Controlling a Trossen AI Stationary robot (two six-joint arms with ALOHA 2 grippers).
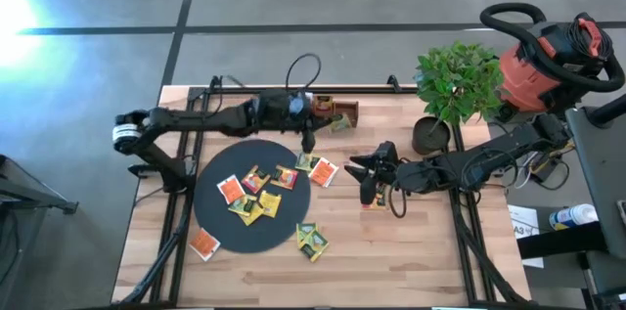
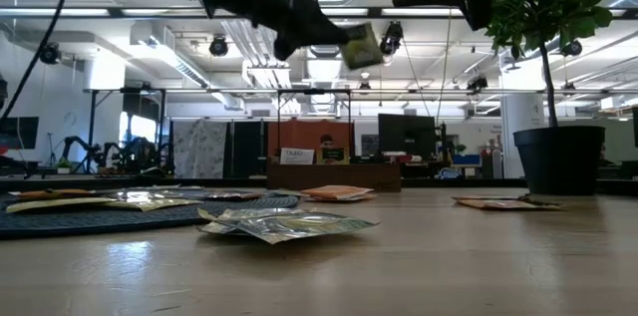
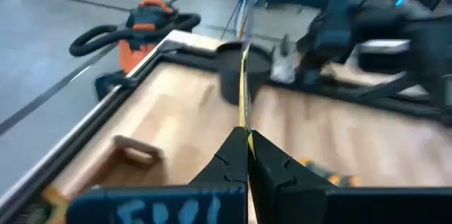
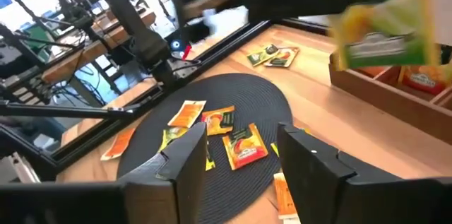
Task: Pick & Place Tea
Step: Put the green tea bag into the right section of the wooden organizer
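Several tea packets [image 1: 256, 193] lie flat on the black disc [image 1: 220, 224], and others lie on the wood beside it [image 1: 313, 242]. My left gripper [image 1: 331, 117] reaches from the left toward the brown wooden tray [image 1: 348, 107] at the far edge. It is shut on a green-yellow tea packet [image 2: 361, 45], held high above the table. My right gripper [image 4: 247, 157] hovers open right of the disc, above a loose packet [image 4: 282, 196], with nothing between its fingers. My left gripper pinches one edge of the tea packet [image 3: 245, 126] between its two fingertips. The fingers come nearly level from the table's left, slanting a little down. The packet sticks out beyond the fingertips, edge-on in the left wrist view, tilted and lifted clear of the table.
A potted plant [image 1: 435, 134] stands at the far right of the table, just behind my right arm. The wooden tray [image 4: 395, 93] holds some packets. A red shop vacuum [image 1: 548, 56] sits off the table at the back right. Bare wood lies along the near edge.
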